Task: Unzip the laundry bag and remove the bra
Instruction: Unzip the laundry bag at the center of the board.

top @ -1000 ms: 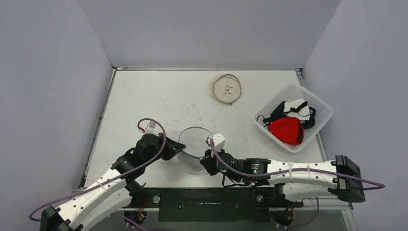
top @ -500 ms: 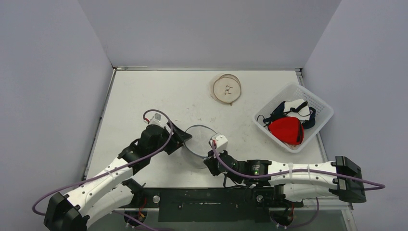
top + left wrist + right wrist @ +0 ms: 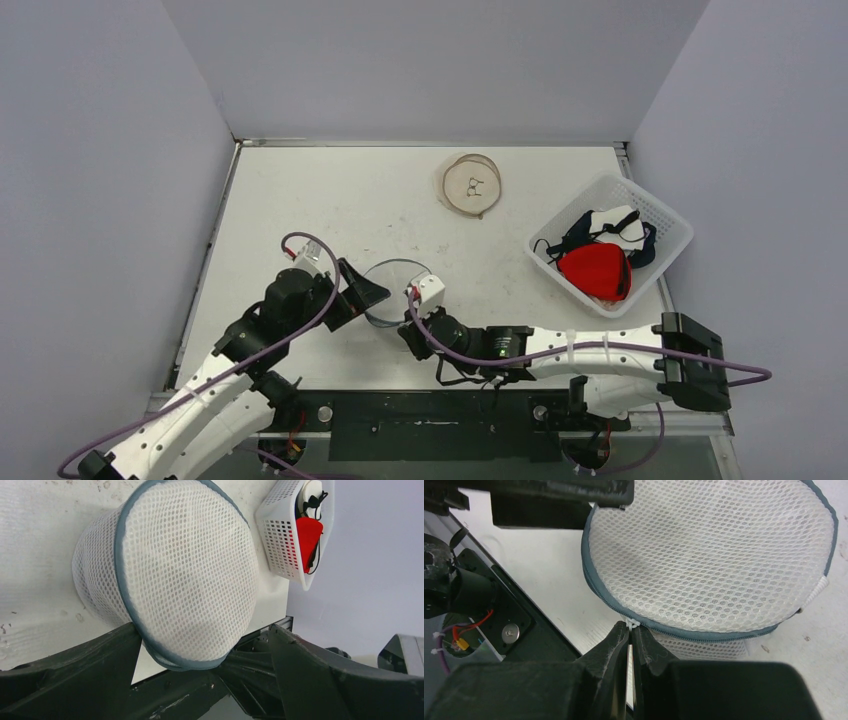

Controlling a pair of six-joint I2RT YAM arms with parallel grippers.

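Barely begun: R fingers (image 3: 616, 641) pinch zip tab (image 3: 632, 624), L fingers (image 3: 310, 670) gape empty astride laundry bag (image 3: 185, 570); zip (image 3: 694, 631) shut, bra to come.

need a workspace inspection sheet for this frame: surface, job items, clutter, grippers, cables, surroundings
Surface: white table, scuffed and speckled.
Job's things: round mesh laundry bag near the arms; zip looks closed along the visible rim; contents not discernible.
Clutter: white basket at right holding a red bra and other garments; flat round beige item at the far side.
Grippers: left gripper open, fingers either side of the bag; right gripper shut on the white zipper pull.
Cables: purple cable looped over the left wrist; another runs along the right arm.
Surroundings: plain walls on three sides.
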